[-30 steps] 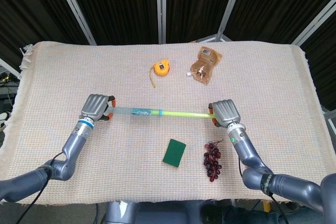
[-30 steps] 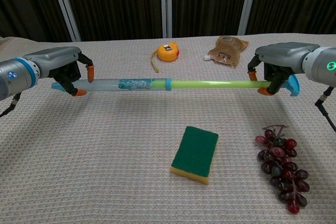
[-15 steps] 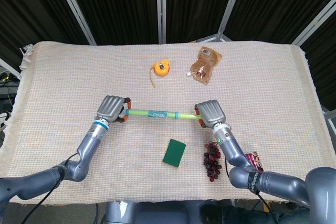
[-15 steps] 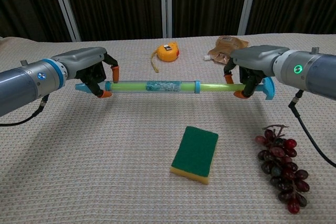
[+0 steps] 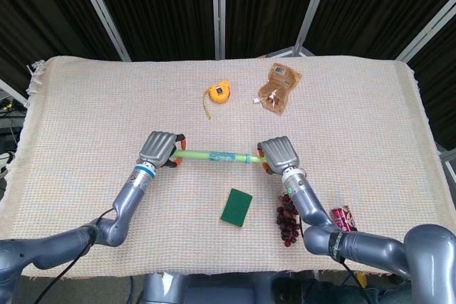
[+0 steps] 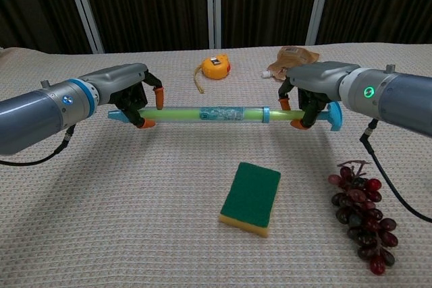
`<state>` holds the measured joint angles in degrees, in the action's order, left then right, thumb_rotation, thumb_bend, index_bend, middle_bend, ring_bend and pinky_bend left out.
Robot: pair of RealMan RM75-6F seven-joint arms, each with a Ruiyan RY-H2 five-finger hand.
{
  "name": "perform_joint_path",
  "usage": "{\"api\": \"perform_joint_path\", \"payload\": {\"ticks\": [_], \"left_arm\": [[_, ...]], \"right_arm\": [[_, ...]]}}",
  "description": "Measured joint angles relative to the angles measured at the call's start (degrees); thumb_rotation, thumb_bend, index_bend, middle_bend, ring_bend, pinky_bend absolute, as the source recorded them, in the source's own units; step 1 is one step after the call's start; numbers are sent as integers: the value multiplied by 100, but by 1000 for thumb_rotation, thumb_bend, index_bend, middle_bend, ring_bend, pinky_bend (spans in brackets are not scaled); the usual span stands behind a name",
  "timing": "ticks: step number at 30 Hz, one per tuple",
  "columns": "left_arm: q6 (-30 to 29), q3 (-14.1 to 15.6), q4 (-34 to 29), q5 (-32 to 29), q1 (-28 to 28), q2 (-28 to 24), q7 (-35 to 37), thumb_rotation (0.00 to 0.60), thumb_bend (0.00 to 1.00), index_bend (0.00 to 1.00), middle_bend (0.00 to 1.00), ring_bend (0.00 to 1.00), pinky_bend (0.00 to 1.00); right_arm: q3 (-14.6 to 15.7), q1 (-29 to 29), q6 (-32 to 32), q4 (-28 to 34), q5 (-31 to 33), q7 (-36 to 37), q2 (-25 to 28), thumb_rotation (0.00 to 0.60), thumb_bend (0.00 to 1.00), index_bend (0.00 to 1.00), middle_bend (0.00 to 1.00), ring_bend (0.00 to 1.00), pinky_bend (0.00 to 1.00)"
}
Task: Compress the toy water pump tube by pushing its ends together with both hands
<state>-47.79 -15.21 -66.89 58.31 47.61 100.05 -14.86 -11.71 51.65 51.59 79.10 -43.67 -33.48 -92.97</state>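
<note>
I had the one pump tube held above the cloth, long axis left-right. My left hand gripped one end, my right hand the other. Nearer me than the tube lay one sponge and one grape bunch; beyond it, one tape measure and one pouch, with open cloth around.

Orange tape measure and brown pouch lie near far edge of woven cloth. Green sponge sits nearer, w/ dark red grapes to its right. Red can just right of grapes.
</note>
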Motion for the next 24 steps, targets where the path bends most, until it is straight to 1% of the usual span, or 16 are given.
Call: {"api": "perform_joint_path", "payload": {"ticks": [1,2,3,4,5,6,7,9,10,14,19,21,23,24], "left_arm": [[1,2,-2,-1,4,-2,13,600,503,693,912,865,1000],[0,5,-4,3,4,-5,21,600,490,622,912,865,1000],[-1,8,-4,7,4,-8,28,600,473,546,912,865,1000],[-1,16,-8,17,3,-18,42,600,421,412,912,865,1000],[-1,24,-15,29,-1,-32,65,600,372,324,912,865,1000],[0,28,-20,33,-5,-41,78,600,280,212,911,865,1000],[6,35,-41,37,-16,-68,111,600,204,139,910,865,1000],[29,49,-97,27,-37,-131,145,600,102,49,907,865,1000],[38,61,-144,13,-55,-182,152,600,75,24,906,865,1000],[-17,117,-365,-13,-166,-402,145,600,59,8,901,865,1000],[-385,166,-859,54,-466,-876,239,600,60,8,886,865,1000],[-532,190,-1082,116,-589,-1087,289,600,60,9,864,859,1000],[-736,231,-1346,223,-745,-1346,334,600,60,9,824,832,1000],[-837,253,-1455,281,-816,-1459,352,600,60,9,784,801,988]], "right_arm": [[4,-4,1,2,0,10,5,600,373,506,1000,1000,1000],[7,-9,1,7,2,24,12,600,275,372,1000,1000,1000],[9,-13,-1,13,4,34,20,600,153,226,997,1000,1000],[10,-18,-3,21,9,46,31,600,100,160,994,1000,1000],[11,-29,-1,36,13,68,54,600,27,62,988,1000,1000],[13,-41,10,49,12,83,75,600,1,13,980,1000,1000],[16,-54,31,64,5,92,95,600,0,1,975,1000,1000],[34,-89,79,106,-46,115,160,600,0,0,964,1000,1000],[47,-107,100,127,-81,126,193,600,0,0,962,1000,1000],[148,-250,264,259,-358,207,405,600,0,0,957,1000,1000],[369,-620,609,476,-973,518,841,600,0,0,945,1000,1000],[472,-836,807,608,-1264,732,1111,600,0,0,929,999,1000],[561,-1050,1019,740,-1536,966,1376,600,0,0,908,990,1000],[595,-1135,1108,792,-1647,1067,1483,600,0,0,886,974,1000]]}}
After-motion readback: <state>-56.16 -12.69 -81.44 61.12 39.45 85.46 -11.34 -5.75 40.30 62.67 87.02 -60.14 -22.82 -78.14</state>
